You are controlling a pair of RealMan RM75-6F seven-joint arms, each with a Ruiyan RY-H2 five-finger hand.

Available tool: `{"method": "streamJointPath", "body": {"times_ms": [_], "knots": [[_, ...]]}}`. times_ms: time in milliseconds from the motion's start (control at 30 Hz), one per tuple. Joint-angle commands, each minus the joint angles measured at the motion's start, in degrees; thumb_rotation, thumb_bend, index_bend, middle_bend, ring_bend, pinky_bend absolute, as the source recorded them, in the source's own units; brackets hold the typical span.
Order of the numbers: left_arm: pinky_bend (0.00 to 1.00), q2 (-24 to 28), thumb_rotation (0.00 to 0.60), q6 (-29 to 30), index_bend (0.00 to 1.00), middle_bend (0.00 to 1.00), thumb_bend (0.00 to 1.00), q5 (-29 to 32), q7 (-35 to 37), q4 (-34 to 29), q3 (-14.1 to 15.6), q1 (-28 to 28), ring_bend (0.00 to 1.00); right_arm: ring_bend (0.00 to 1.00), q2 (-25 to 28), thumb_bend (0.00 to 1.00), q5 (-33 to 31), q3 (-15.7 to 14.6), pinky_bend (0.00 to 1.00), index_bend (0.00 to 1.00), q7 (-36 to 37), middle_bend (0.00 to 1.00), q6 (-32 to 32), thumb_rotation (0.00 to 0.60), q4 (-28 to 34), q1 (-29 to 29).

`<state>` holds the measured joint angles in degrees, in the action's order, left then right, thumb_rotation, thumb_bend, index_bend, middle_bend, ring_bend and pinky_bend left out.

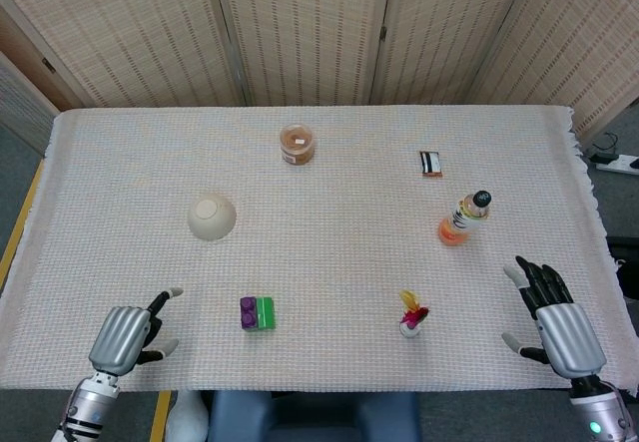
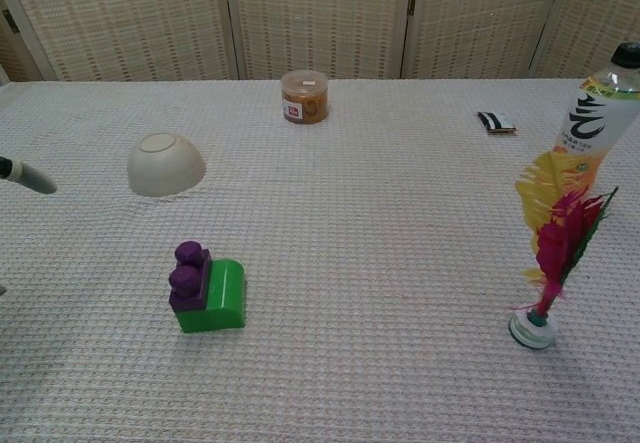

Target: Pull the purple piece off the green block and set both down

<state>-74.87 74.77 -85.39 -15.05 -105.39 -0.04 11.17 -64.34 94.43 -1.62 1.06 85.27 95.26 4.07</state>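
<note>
1. A table (image 1: 329, 262) covered in a pale woven cloth is filling both views, with folding screens (image 1: 300, 33) standing behind it.
2. The green block (image 1: 265, 313) is sitting near the front edge, left of centre, with the purple piece (image 1: 248, 312) still pressed onto its left side, studs pointing up in the chest view.
3. The left hand (image 1: 128, 335) is hovering at the front left, near the block but not touching it, fingers curled loosely apart and holding nothing.
4. The right hand (image 1: 555, 319) is resting over the front right corner, fingers spread, holding nothing, well apart from the block.
5. An upturned bowl (image 1: 212, 216) is lying behind the block.
6. A jar (image 1: 298, 144) is standing near the back centre.
7. A bottle (image 1: 463, 218) is standing to the right, with a feathered shuttlecock (image 1: 411, 315) in front of it.
8. A small dark packet (image 1: 430, 164) is lying behind the bottle.
</note>
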Motion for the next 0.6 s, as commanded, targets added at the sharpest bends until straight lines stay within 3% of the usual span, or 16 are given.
{"method": "streamJointPath", "body": {"times_ms": [33,233,600], "knots": [[1.0,-1.27,0.6,-3.1,0.23,1.0,0.25,4.49,-2.13,-2.52,-1.15,1.43,1.0,0.0,0.02,0.24,-0.12,0.05,0.0,0.0,0.06,0.0,-0.13,0.6,0.0,0.06],[1.0,-1.95,0.6,-7.13,0.21,1.0,0.25,11.93,-2.51,-6.77,-3.09,3.73,1.0,0.0,0.04,0.24,-0.41,0.13,0.0,0.0,0.18,0.0,-0.56,0.6,0.0,0.21],[1.0,-6.77,0.6,-8.3,0.2,1.0,0.24,19.31,-6.37,-9.27,-4.47,6.69,1.0,0.0,0.0,0.24,-0.95,0.34,0.0,0.0,0.38,0.0,-1.85,0.6,0.09,0.88]]}}
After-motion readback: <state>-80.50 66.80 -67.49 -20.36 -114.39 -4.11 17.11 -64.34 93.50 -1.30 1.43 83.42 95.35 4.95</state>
